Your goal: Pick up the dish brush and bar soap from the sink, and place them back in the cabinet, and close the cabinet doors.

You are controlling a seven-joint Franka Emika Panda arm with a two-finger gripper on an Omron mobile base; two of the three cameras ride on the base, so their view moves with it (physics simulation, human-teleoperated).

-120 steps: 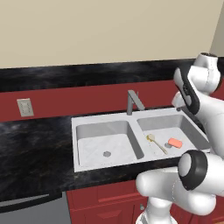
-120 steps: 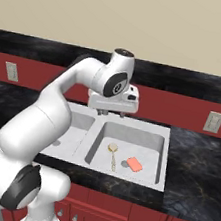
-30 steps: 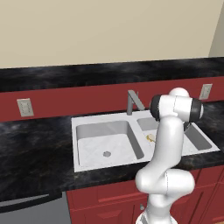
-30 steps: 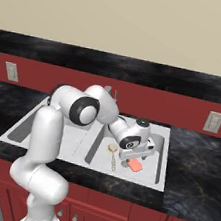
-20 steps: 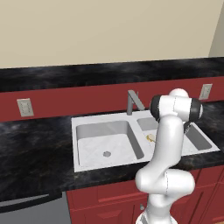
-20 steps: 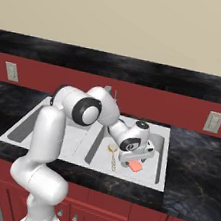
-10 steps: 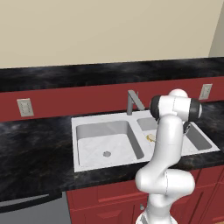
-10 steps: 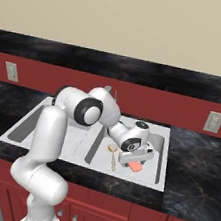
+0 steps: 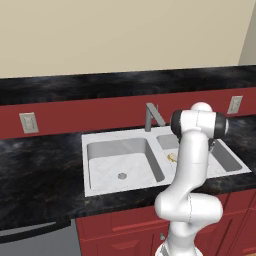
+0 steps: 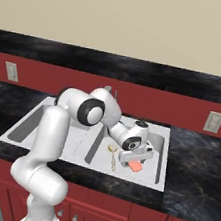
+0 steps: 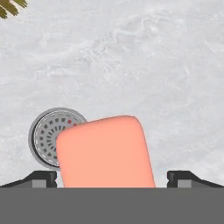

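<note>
The salmon-orange bar soap [image 11: 105, 153] lies flat on the floor of the right basin of the white sink [image 10: 30, 116], partly over its round drain [image 11: 46, 135]. My gripper [image 11: 113, 178] is open low over the soap, with one dark fingertip [image 11: 41, 178] on each side of it. From the right base view the hand [image 10: 136, 156] is down in the basin, just above the soap [image 10: 135, 165]. To the left of the soap lies the thin pale-yellow dish brush [image 10: 112, 156], untouched. A bit of the brush [image 9: 171, 158] peeks out beside my arm. The cabinet and its doors are in view.
A grey faucet [image 9: 151, 116] stands behind the divider between the basins. The left basin [image 9: 120, 160] holds nothing but its drain. Black counter [image 10: 198, 177] runs on both sides. Wall outlets [image 9: 28, 122] [image 10: 213, 122] sit on the red backsplash.
The hand has sunk slightly closer to the soap. Its jaws stay open, and soap and brush have not moved.
</note>
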